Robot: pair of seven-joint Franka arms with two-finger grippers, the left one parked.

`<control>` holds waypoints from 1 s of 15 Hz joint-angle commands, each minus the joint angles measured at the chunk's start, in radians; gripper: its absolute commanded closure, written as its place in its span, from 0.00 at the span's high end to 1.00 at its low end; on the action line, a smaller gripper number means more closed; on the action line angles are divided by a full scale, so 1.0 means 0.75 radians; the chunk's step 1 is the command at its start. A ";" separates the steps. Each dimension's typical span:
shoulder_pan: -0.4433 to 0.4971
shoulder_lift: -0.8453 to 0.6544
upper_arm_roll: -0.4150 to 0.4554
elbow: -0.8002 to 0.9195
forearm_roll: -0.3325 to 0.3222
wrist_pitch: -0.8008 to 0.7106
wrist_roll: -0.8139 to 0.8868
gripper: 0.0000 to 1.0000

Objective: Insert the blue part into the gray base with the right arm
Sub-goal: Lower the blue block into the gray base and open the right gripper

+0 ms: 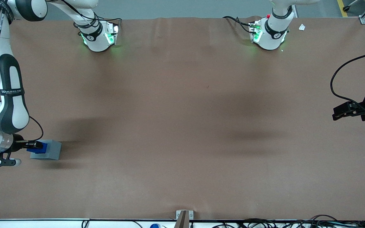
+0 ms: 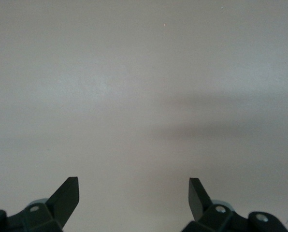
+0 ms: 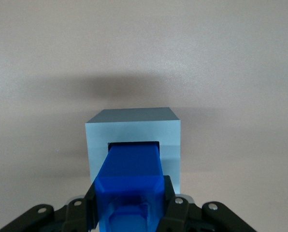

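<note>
Blue part clamped between the two black fingers of the gripper, jaws closed against its sides, leading end already at the mouth of the square recess in the gray base. Seen from the right wrist: long axis of the part running straight away from the gripper toward the recess, centred between the recess walls, with a thin dark gap visible along the upper edge of the opening. How deep the end has entered, impossible to say; most of the part's length lies outside.

Seen from the front: blue part touching the gray base at the working arm's end of the brown surface, nearer the front camera than either arm's pedestal, gripper just beside the base, on the right arm.

Deciding relation for the coming move: recess dead ahead of the gripper along the part's own axis. Likely need: opening the fingers to let go of the part, then backing away. Probable risk: a slight tilt catching the part on a finger, or the light base sliding along the surface instead of keeping the part.
</note>
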 commanded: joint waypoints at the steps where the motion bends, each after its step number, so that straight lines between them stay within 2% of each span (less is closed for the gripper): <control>1: -0.013 -0.012 0.014 -0.014 0.023 0.004 -0.045 0.68; 2: -0.011 -0.012 0.014 -0.012 0.023 0.006 -0.043 1.00; 10: 0.005 -0.031 0.016 0.037 0.015 -0.014 -0.041 1.00; 15: 0.027 -0.114 0.022 0.162 0.029 -0.280 -0.029 1.00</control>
